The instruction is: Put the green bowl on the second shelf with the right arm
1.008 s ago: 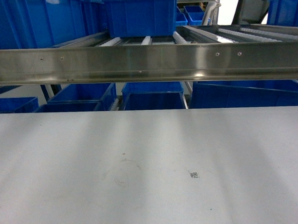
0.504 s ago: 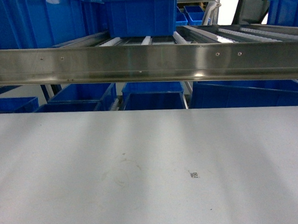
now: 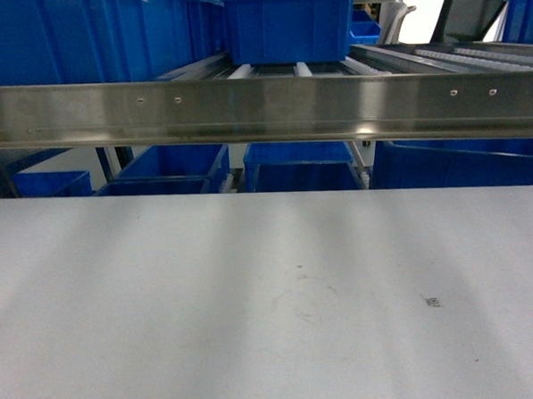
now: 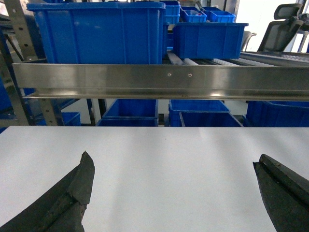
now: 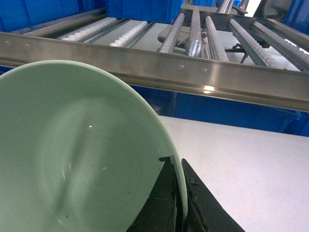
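The green bowl (image 5: 72,154) fills the lower left of the right wrist view, tipped on edge with its hollow facing the camera. My right gripper (image 5: 177,166) is shut on its rim, one finger inside and one outside. Behind and above the bowl runs the second shelf (image 5: 193,72), a steel front rail with white roller tracks behind it; it also crosses the head view as the second shelf (image 3: 262,106). My left gripper (image 4: 173,160) hangs open over the grey tabletop (image 4: 169,140) with nothing between its fingers. Neither gripper nor the bowl shows in the head view.
Blue crates stand on the roller shelf: one in the middle (image 3: 289,24), a large one (image 4: 96,31) and a smaller one (image 4: 210,38). More blue crates (image 3: 300,166) sit below the rail. An office chair (image 4: 282,24) is at the far right.
In the head view the whole scene has slid to the right, crate, rail holes and table mark alike. Nothing else differs.
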You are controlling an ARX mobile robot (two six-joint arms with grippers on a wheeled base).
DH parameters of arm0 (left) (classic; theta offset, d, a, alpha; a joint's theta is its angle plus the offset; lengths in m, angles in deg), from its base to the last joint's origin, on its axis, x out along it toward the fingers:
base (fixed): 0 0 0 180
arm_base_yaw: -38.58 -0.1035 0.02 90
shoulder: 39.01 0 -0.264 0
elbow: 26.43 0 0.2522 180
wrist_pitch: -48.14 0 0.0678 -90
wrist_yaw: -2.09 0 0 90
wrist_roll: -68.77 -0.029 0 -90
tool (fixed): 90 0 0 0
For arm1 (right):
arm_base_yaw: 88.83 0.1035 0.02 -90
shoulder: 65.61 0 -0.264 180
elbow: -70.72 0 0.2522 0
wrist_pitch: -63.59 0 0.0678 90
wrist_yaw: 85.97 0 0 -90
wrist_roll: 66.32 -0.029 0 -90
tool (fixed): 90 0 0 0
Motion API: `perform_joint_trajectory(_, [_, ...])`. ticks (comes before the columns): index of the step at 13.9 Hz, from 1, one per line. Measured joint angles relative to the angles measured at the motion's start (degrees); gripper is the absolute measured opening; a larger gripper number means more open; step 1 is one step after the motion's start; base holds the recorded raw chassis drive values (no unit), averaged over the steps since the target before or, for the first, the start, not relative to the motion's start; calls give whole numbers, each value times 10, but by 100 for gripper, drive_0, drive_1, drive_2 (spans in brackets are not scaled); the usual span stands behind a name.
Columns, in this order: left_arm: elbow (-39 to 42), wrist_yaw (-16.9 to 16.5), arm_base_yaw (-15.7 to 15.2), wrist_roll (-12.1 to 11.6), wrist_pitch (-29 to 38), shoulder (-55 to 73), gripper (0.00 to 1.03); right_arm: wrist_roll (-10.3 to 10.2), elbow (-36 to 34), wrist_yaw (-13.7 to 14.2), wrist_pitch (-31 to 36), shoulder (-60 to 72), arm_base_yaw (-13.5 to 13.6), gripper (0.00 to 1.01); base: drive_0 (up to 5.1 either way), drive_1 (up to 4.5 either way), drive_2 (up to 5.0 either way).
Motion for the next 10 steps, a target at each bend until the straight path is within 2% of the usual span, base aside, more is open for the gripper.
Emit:
perform_joint_trajectory(3, [0,0,0,0,1,0,98,0,0,0,0,-1,0,2,-491,249,249])
perform_joint_trajectory(10, [0,0,0,0,-2,0,98,0,0,-1,1,-1,0,2,-488,121,348])
